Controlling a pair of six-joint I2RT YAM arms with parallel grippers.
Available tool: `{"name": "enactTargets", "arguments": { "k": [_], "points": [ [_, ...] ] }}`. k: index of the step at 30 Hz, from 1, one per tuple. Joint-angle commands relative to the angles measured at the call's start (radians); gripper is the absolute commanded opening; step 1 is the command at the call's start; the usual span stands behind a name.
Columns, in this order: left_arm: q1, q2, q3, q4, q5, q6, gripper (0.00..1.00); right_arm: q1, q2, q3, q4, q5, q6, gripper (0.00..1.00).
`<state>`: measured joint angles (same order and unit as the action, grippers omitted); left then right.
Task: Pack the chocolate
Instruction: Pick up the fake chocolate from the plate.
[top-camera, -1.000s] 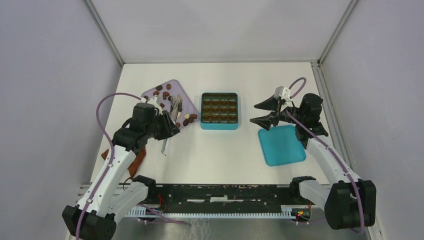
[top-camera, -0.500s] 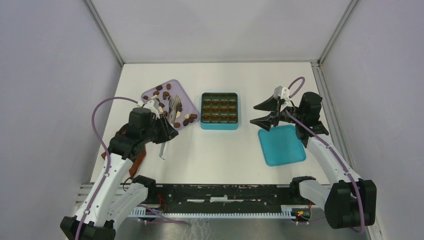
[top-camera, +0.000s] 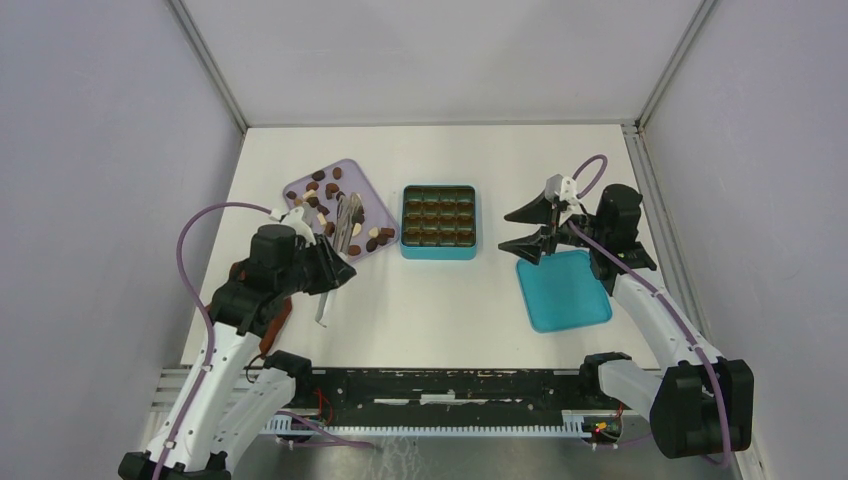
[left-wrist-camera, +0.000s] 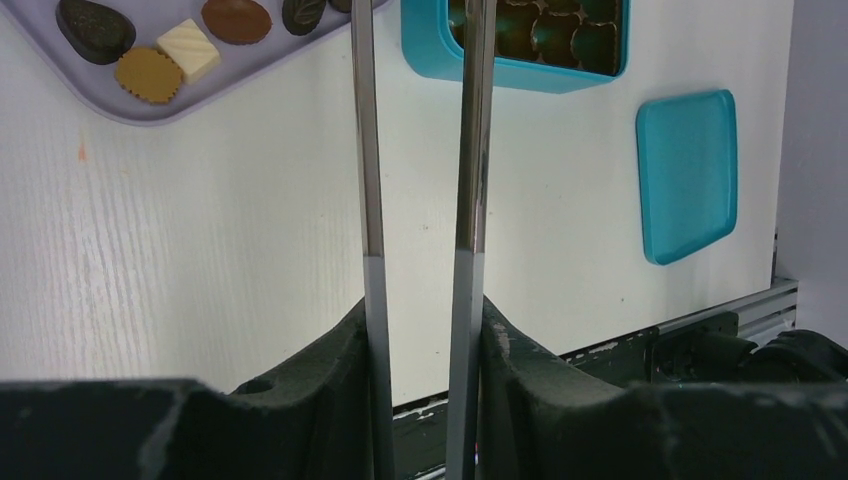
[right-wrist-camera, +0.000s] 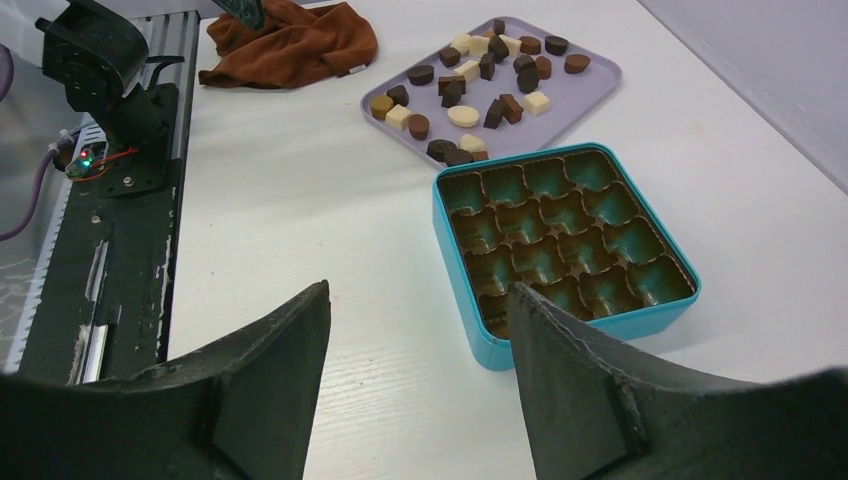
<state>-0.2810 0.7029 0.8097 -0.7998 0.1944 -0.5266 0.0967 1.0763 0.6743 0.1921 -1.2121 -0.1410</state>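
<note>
Steel tongs (left-wrist-camera: 369, 180) clamped in left gripper (left-wrist-camera: 422, 340), tips over lilac tray (right-wrist-camera: 600, 70) holding chocolate (right-wrist-camera: 463, 116); right gripper (right-wrist-camera: 415, 290) spread wide, empty, near teal lid (top-camera: 563, 290) and box (right-wrist-camera: 560, 335).

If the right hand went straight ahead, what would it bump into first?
Probably the teal box. The right hand is open and points at it, though it may be high enough to pass over.

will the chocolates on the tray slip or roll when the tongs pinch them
Probably slippery: the chocolates look smooth, and the tongs are thin bare metal. Rounded ones may roll; square ones likely stay put.
</note>
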Motion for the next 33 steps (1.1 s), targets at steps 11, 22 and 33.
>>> {"name": "enactTargets", "arguments": {
  "k": [11, 22, 33],
  "points": [
    [0.006, -0.02, 0.027, 0.017, 0.047, -0.025, 0.41, 0.011, 0.009, 0.039, -0.046, -0.021, -0.071, 0.7],
    [0.005, -0.021, 0.045, 0.004, 0.037, -0.023, 0.41, 0.011, 0.002, 0.046, -0.07, -0.018, -0.095, 0.7],
    [0.005, 0.014, 0.074, -0.042, -0.014, 0.008, 0.41, 0.011, 0.01, 0.048, -0.079, -0.019, -0.103, 0.7]
  ]
}}
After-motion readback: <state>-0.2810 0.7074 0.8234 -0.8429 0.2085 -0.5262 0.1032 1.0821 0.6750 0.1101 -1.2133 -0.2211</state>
